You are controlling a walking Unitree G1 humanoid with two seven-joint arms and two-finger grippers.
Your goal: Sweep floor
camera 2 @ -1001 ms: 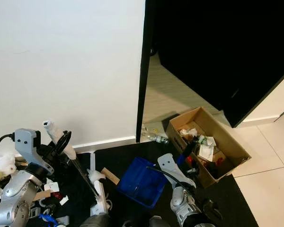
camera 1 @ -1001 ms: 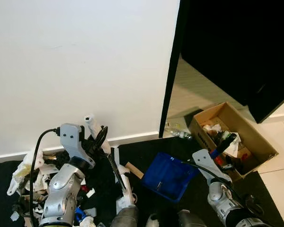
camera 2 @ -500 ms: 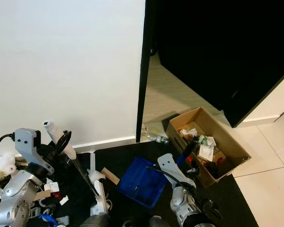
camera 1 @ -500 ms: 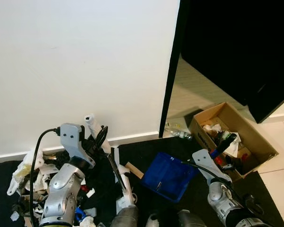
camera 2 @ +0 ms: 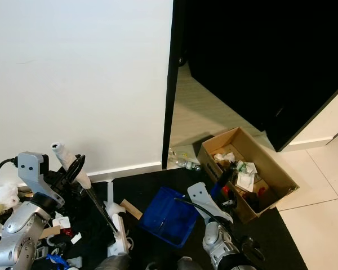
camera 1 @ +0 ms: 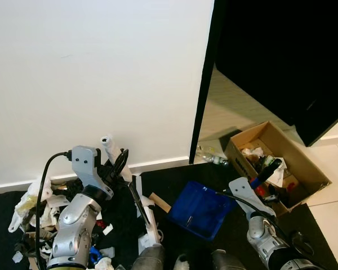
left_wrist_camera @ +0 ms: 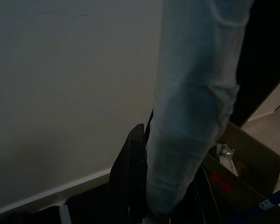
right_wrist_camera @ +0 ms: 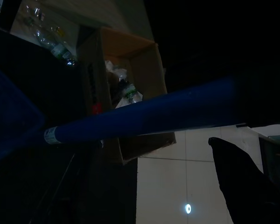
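The broom handle (camera 1: 114, 155) is clamped by the left gripper (camera 1: 119, 164) at 8 o'clock, above the litter (camera 1: 36, 211). The blue dustpan (camera 1: 201, 209), at 6 o'clock, is held by the right gripper (camera 1: 268, 170). Both seem light and stiff; handles are best gripped mid-length.

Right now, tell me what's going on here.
The robot is sweeping up litter. Its left gripper holds a white broom handle above a litter pile on the dark mat by the wall. Its right gripper holds the blue handle of a dustpan, which sits on the mat beside a cardboard box already holding trash. A bottle lies in the doorway.
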